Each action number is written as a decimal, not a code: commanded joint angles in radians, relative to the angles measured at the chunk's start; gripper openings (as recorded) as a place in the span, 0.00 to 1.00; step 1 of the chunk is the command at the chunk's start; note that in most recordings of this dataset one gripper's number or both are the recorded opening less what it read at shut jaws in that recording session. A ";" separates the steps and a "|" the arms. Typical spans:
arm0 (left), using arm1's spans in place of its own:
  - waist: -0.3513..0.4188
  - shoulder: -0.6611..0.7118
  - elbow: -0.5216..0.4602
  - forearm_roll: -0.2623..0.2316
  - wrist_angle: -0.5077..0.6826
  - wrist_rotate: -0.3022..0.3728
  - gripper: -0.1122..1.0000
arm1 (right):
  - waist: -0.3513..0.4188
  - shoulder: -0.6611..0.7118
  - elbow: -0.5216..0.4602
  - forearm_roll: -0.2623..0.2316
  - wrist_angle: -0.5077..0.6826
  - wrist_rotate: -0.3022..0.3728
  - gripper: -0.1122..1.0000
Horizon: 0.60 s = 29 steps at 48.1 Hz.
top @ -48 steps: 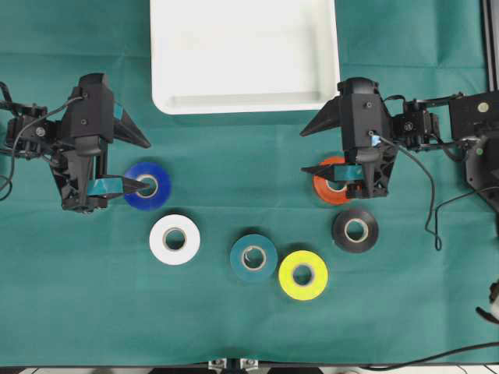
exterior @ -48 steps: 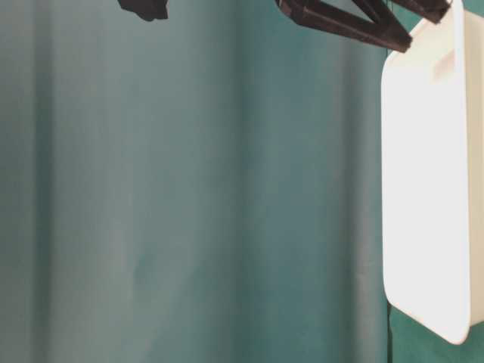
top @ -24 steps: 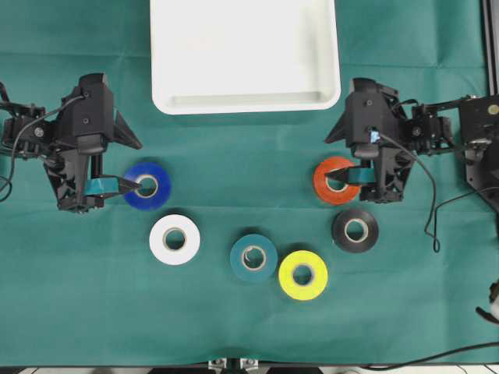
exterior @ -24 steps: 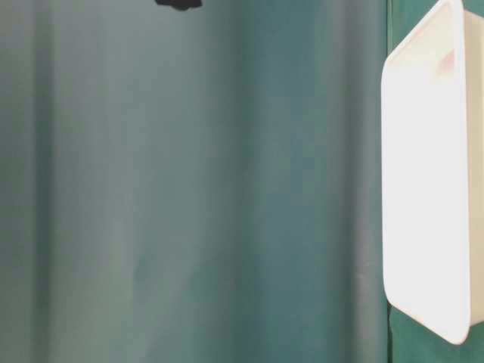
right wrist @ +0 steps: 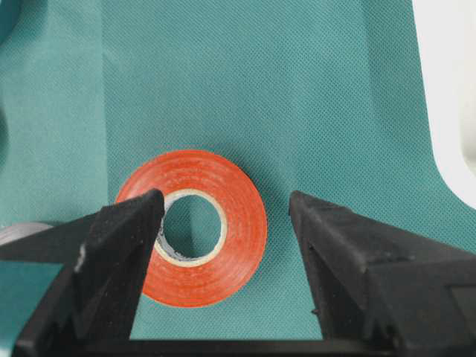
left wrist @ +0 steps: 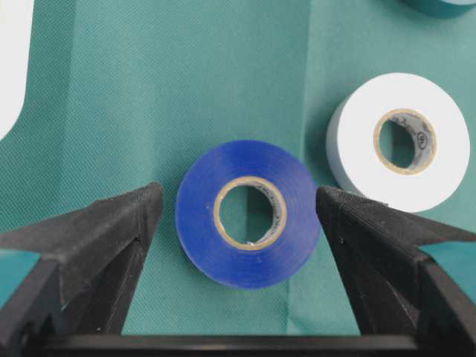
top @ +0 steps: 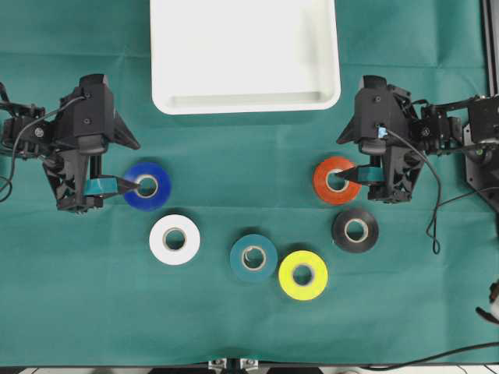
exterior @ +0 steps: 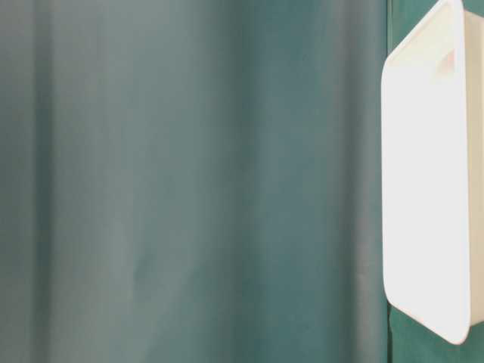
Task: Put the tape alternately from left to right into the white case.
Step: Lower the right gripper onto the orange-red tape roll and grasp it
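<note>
Six rolls of tape lie on the green cloth: blue (top: 147, 185), white (top: 175, 239), teal (top: 253, 257), yellow (top: 303, 274), black (top: 355, 230) and red-orange (top: 337, 180). My left gripper (top: 139, 166) is open and straddles the blue roll (left wrist: 249, 260), one finger on each side, apart from it. My right gripper (top: 341, 159) is open over the red-orange roll (right wrist: 242, 238); its left finger overlaps the roll's core and its right finger stands clear. The white case (top: 245, 54) sits empty at the back.
The white roll (left wrist: 401, 141) lies in front of the blue one, slightly to the right. The case's corner (right wrist: 450, 97) is close beside my right gripper. Cables (top: 431, 210) and a black frame (top: 491, 47) run along the right side. The table-level view shows the case (exterior: 431, 174).
My right gripper has shifted right, so the red-orange roll now shows more fully. The left gripper pulled back slightly. Dark arm parts have left the top of the table-level view.
</note>
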 commanded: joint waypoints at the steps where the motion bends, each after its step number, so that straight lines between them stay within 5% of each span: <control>1: -0.003 -0.014 -0.008 -0.002 -0.003 -0.002 0.65 | 0.003 -0.012 -0.008 -0.002 -0.003 0.002 0.79; 29: -0.003 -0.028 -0.008 0.000 -0.003 0.000 0.65 | 0.002 0.077 -0.002 -0.002 -0.029 0.005 0.79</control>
